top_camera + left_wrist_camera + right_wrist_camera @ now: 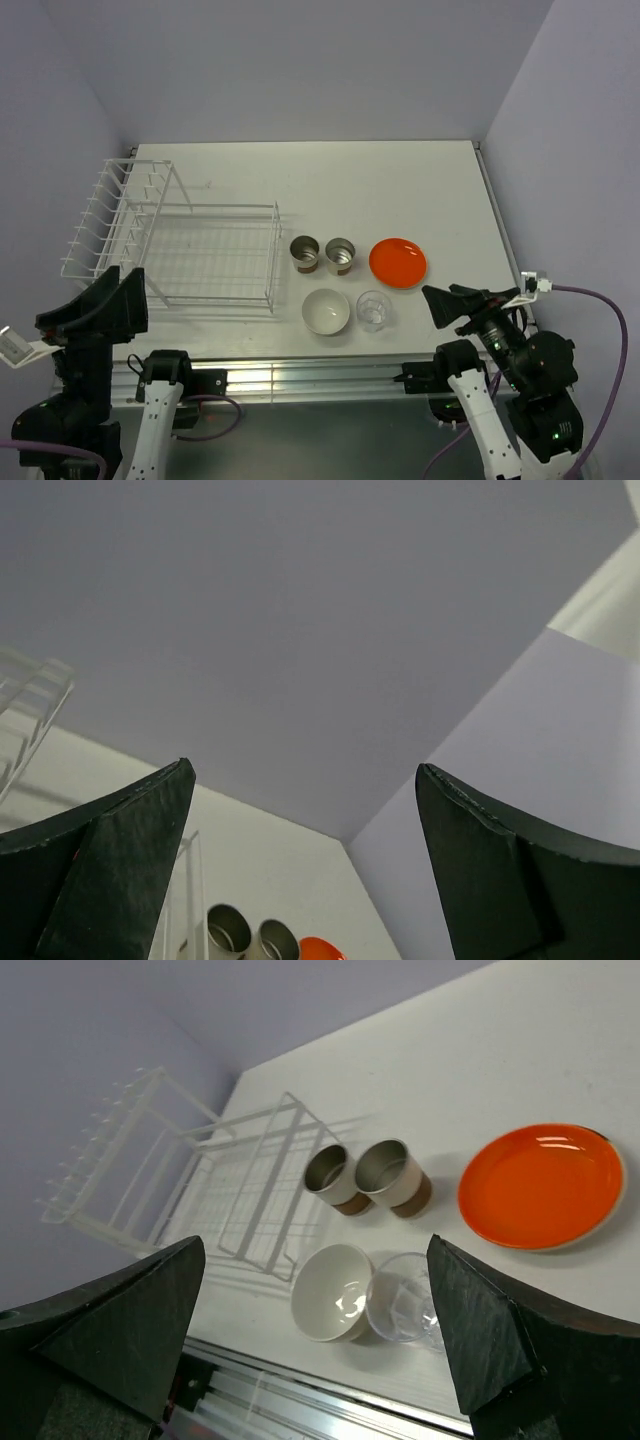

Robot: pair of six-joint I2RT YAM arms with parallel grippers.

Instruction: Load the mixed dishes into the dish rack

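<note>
— Well, where are the dishes?
— Glossy orange round plate (398,262), tan cup (305,254), second tan cup (340,256), cream-white bowl (326,311) and clear glass (373,310) stand just right of the white wire dish rack (180,240).
— Claws?
— Left gripper (302,770) and right gripper (316,1243) gape wide, empty.

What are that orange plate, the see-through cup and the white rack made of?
The orange plate looks like glazed ceramic, possibly plastic: it has bright, glossy highlights. The see-through cup seems to be glass or clear plastic, with fully transparent walls. The white rack looks like coated metal wire: thin, straight white rods.
</note>
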